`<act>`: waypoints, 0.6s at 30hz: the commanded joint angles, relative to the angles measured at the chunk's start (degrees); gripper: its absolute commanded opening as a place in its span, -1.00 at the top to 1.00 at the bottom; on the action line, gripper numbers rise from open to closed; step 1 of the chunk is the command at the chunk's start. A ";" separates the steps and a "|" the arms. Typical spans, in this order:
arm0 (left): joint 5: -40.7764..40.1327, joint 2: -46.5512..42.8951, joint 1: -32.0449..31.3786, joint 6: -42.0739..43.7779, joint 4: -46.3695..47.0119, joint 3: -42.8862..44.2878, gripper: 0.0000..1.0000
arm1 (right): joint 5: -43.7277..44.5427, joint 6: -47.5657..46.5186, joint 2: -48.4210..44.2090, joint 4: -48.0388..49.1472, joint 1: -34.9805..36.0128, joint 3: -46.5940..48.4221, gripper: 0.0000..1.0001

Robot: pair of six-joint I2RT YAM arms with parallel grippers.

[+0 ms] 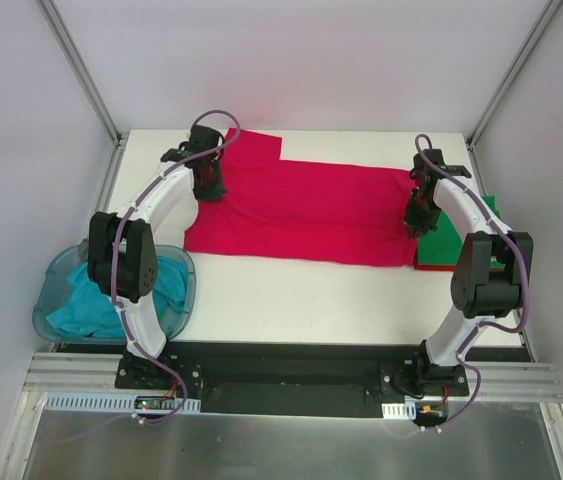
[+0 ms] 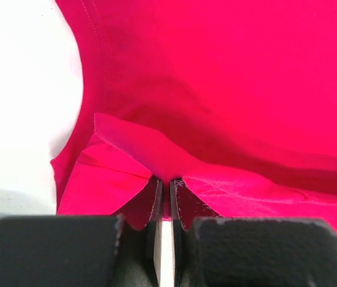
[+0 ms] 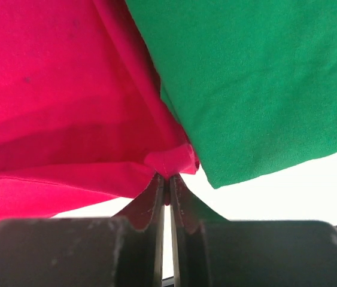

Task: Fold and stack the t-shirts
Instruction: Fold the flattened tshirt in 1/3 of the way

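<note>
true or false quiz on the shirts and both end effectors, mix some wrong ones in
1. The left end effector pinches the red t-shirt. True.
2. The teal t-shirt is spread out beside the red one. False: it sits bunched in the blue tub.
3. The right end effector pinches an edge of the red t-shirt. True.
4. The green t-shirt is in the tub. False: it lies on the table, at the red t-shirt's right end.

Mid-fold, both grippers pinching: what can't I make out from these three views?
- Green cloth t-shirt: top view, right arm covers much of it; fold state unclear.
- Teal cloth t-shirt in translucent blue plastic tub: top view, left arm hides part of it.
- Crimson red cloth t-shirt: outline cut off by frame edges in both wrist views.
</note>
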 commanded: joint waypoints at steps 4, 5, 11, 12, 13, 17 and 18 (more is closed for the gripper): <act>0.82 0.61 1.49 1.61 -0.06 2.61 1.00 | 0.58 -1.10 0.60 0.32 -0.37 3.02 0.85; 0.91 0.96 1.58 1.70 -0.15 2.70 1.00 | 0.31 -1.28 0.87 0.59 -0.37 3.11 0.84; 2.48 4.04 2.28 2.22 -0.23 4.72 0.80 | 0.31 -1.54 2.54 1.03 -0.37 3.99 0.76; 3.19 4.48 2.46 2.57 -0.32 5.33 0.50 | 0.48 -1.54 2.89 0.85 -0.37 4.25 0.70; 3.98 5.09 2.63 2.84 -0.32 5.95 0.03 | 0.48 -1.46 3.07 0.59 -0.37 4.69 0.58; 4.60 5.63 3.42 2.93 -2.16 8.76 -0.98 | 0.05 -1.72 3.07 -0.11 -0.28 6.36 0.22; 4.60 4.93 3.60 2.84 -2.43 8.68 -0.98 | -0.13 -1.89 2.81 -0.38 -0.28 6.63 0.17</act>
